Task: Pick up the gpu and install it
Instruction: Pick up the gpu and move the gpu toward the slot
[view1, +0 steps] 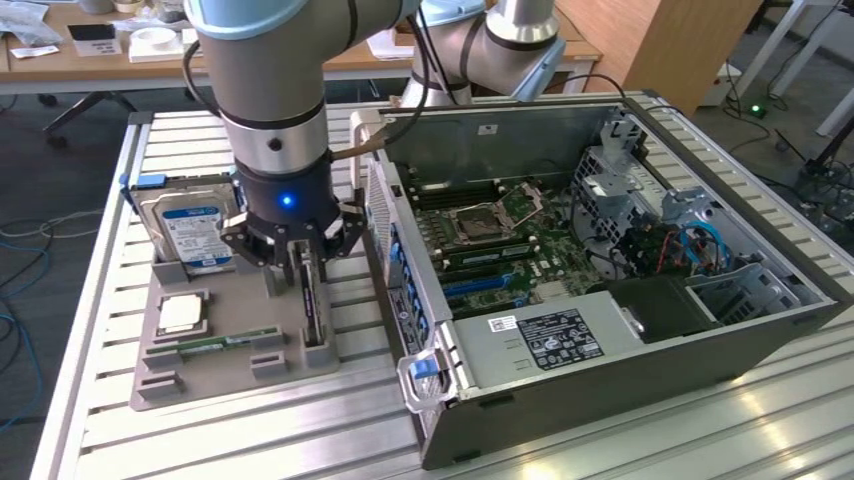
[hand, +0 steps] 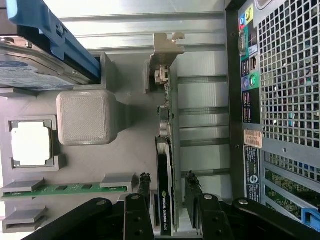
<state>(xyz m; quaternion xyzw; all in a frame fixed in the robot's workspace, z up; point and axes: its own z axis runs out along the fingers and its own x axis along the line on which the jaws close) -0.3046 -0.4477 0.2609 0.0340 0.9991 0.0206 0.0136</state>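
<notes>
On the grey tray (view1: 200, 372) (hand: 131, 156), nearest you, the memory stick (view1: 227, 343) (hand: 60, 189) stands on its long edge in its slot, with the processor (view1: 182, 312) (hand: 31, 144) just beyond it. On the tray's side toward the exterior view's right, the gpu (view1: 311, 300) (hand: 164, 200) stands on edge in its holder, its metal bracket (hand: 167, 47) at one end. The gripper (view1: 304, 262) (hand: 167, 176) hangs directly over the card with its jaws apart, one finger on each face and a visible gap on both sides; nothing is clamped yet. For a sound grasp, keep those gaps equal and the fingers (hand: 145, 181) square to the board, so that closing should not tilt the card in its holder. Farther back stands the hard drive (view1: 191, 232) (hand: 30, 70). The open computer case (view1: 601, 350) (hand: 280, 75) lies on the exterior view's right.
</notes>
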